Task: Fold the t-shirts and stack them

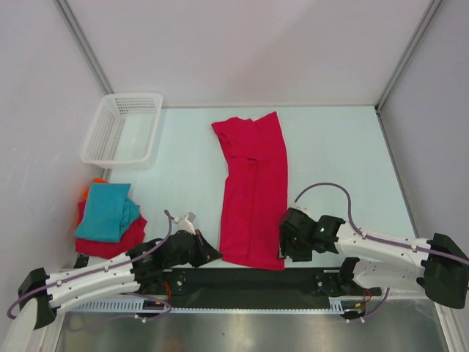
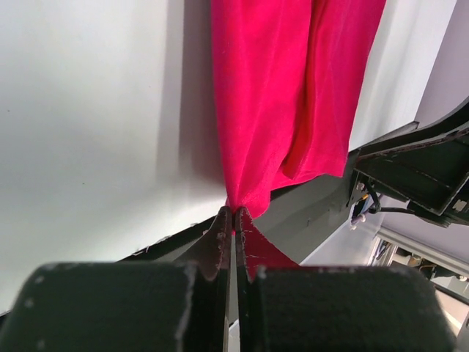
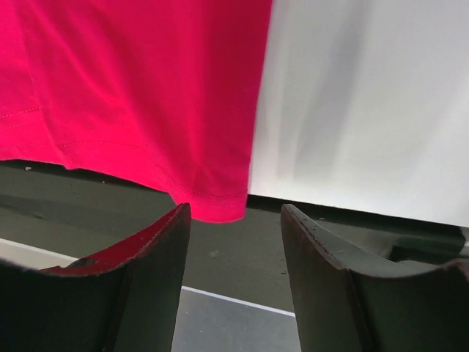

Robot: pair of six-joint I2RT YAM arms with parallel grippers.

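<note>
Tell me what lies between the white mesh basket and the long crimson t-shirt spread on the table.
Nothing: the top external view shows only bare pale table between the white plastic mesh basket and the crimson-red cloth t-shirt.

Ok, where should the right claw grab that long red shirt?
The red shirt lies flat as a long strip, so probably its near right hem corner, approached from the near side; the open right claw faces that corner.
</note>
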